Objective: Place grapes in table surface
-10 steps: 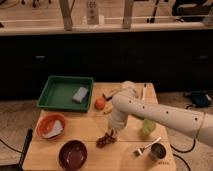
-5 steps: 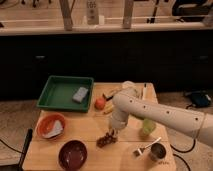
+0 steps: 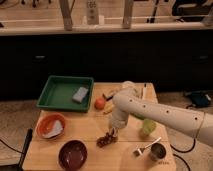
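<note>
The grapes (image 3: 106,140) (a small, lumpy, dark reddish bunch) lie on the light wooden table surface (image 3: 85,131) near its middle, with the gripper (image 3: 113,133) just above them.

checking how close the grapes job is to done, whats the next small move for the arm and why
Probably ease the pincer straight up and away, leaving the grapes behind. They already seem to rest on the table surface, and the pincer sits right at their upper edge.
</note>
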Available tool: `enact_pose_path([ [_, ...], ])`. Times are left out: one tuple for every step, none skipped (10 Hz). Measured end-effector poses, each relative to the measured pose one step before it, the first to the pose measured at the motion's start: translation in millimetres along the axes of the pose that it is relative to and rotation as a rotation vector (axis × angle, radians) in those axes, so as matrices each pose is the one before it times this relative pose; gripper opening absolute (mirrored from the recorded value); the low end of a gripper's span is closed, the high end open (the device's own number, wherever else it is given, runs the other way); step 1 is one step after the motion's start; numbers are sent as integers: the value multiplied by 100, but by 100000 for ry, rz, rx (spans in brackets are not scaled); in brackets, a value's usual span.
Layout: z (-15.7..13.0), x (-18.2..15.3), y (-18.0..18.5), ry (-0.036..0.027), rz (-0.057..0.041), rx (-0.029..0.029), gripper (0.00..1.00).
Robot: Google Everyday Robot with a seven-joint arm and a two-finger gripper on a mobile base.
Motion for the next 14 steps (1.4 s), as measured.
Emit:
enact_pose_path([
  [-157, 132, -69, 452, 20, 282, 58],
  [-216, 141, -120, 514, -377, -172, 69],
  [-163, 112, -181, 310, -553, -252, 77],
  [-166, 187, -60, 298, -125, 55, 80],
  [-209, 432, -11, 198, 151, 350, 80],
  [-73, 305, -135, 33, -215, 106, 80],
  [-45, 229, -392, -17, -745, 108, 80],
  [-8, 194, -143, -77, -368, -70, 80],
  [-86, 356, -279, -290, -957, 247, 80],
  [48, 108, -143, -201, -736, 51, 80],
  [288, 0, -312, -634, -3749, -120, 80],
  [252, 48, -2, -359, -4662, -59, 80],
  [167, 16, -39, -277, -2393, -16, 80],
  [52, -42, -161, -136, -436, -62, 80],
])
